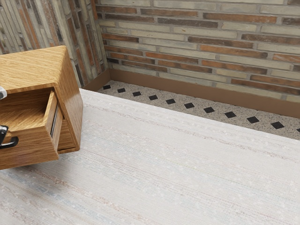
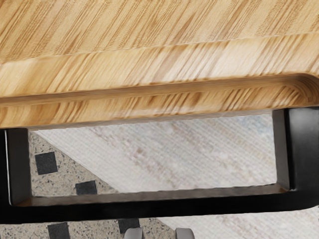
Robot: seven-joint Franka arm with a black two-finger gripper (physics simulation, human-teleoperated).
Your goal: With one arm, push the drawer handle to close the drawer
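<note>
At the exterior view's left edge, a small part of my gripper (image 1: 3, 130) shows beside the black drawer handle (image 1: 12, 142). The wooden drawer (image 1: 30, 149) stands pulled out of its cabinet (image 1: 70, 98), its inside visible. In the wrist view the black handle (image 2: 159, 206) spans the picture below the wooden drawer front (image 2: 149, 64). Two grey fingertips of the gripper (image 2: 159, 233) stand apart at the lower edge, on the handle bar's outer side, with nothing held between them. Whether they touch the bar, I cannot tell.
A pale grey, streaked surface (image 1: 183, 164) extends in front of and beside the cabinet. Behind it runs a speckled floor with black diamonds (image 1: 189, 106), then a brown baseboard (image 1: 187, 87) and a brick wall (image 1: 197, 37). A light arm part (image 1: 2, 93) is above the drawer.
</note>
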